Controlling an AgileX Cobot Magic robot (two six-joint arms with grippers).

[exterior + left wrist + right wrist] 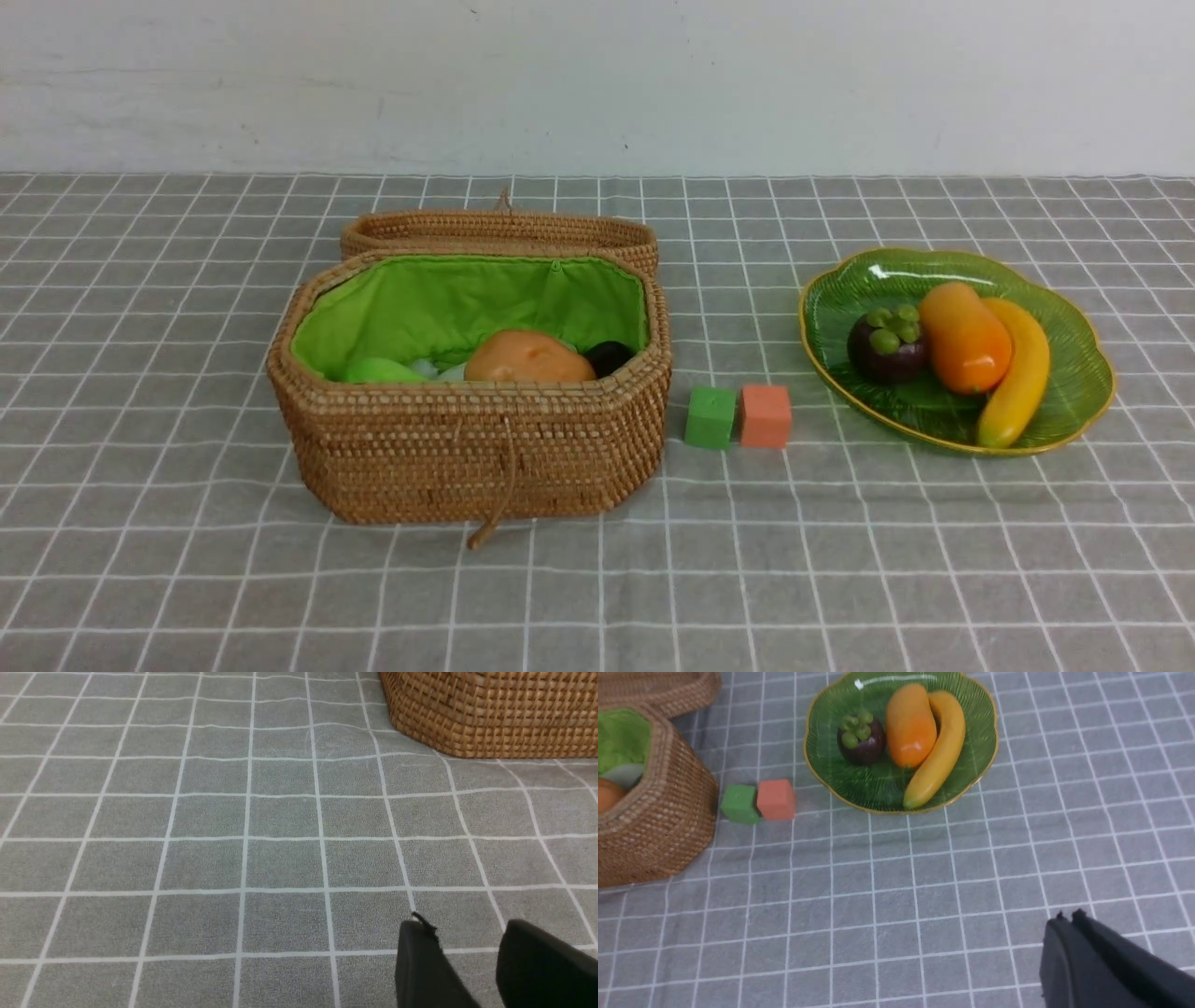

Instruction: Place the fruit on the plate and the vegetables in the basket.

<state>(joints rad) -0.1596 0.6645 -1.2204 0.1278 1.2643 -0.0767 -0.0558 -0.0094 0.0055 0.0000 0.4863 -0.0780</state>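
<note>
The green leaf-shaped plate (1074, 411) on the right carries the fruit: a purple mangosteen (887, 345), an orange mango (964, 338) and a yellow banana (1018, 385). The woven basket (471, 448) left of centre holds the vegetables: a tan potato (528, 357), a green piece (381, 371), a bit of white radish (431, 370) and the dark eggplant tip (608, 357). Neither arm shows in the front view. My left gripper (467, 926) hangs open and empty over bare cloth near the basket (495, 714). My right gripper (1066, 915) is shut on nothing, short of the plate (878, 788).
A green cube (710, 417) and an orange cube (766, 415) sit side by side between basket and plate. The basket's woven lid (499, 231) lies behind it. A cord loop (495, 518) hangs down the basket's front. Grey checked cloth (840, 560) covers the table.
</note>
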